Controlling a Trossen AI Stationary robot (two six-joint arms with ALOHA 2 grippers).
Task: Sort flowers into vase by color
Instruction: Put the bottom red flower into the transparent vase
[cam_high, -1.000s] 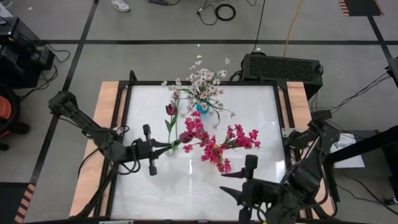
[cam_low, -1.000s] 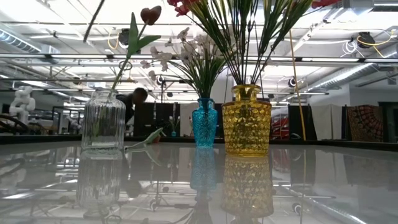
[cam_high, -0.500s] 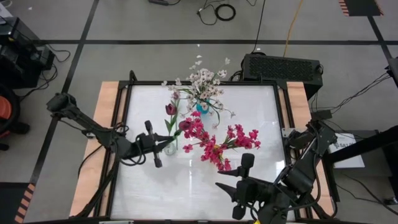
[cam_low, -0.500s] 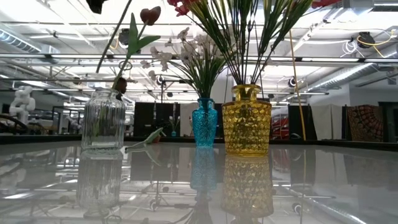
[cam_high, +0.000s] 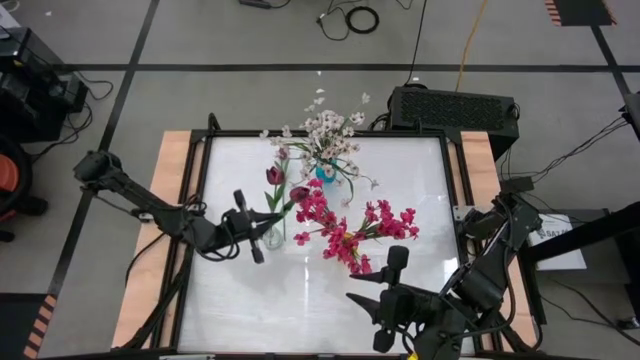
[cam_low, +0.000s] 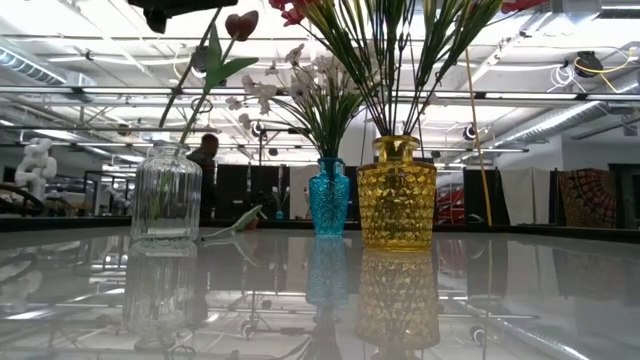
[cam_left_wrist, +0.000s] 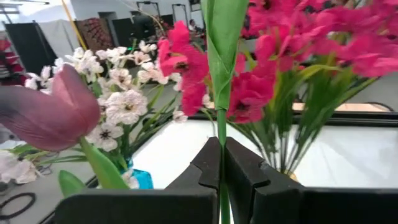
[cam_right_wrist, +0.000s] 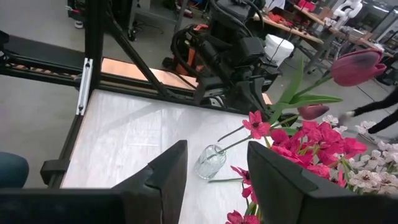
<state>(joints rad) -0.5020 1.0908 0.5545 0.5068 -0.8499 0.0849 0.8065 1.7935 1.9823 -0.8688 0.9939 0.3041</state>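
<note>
While the left gripper (cam_high: 262, 238) sits left of centre in the high view, its two dark fingers (cam_left_wrist: 208, 165) are pinched tight on the green stem of a dark maroon artificial tulip (cam_high: 299, 193), just above the ribbed clear glass vase (cam_low: 165, 196). That stem (cam_left_wrist: 222, 134) runs straight up between the pads in the left wrist view, with a second maroon tulip bloom (cam_left_wrist: 46, 112) at the frame's left edge. In the low view the clear vase stands at the left with green stems slanting out of its mouth. To its right stand the small turquoise glass vase (cam_low: 329, 194) with the spray of small white-pink blossoms (cam_high: 326, 127) and the knobbly yellow glass vase (cam_low: 397, 192) with the magenta blooms (cam_high: 350, 230). All three vases rest on the glossy white table (cam_high: 400, 170). At the lower right of the high view, the right gripper (cam_high: 387, 300) waits over the table's near edge, its fingers (cam_right_wrist: 168, 171) spread apart and holding nothing.
</note>
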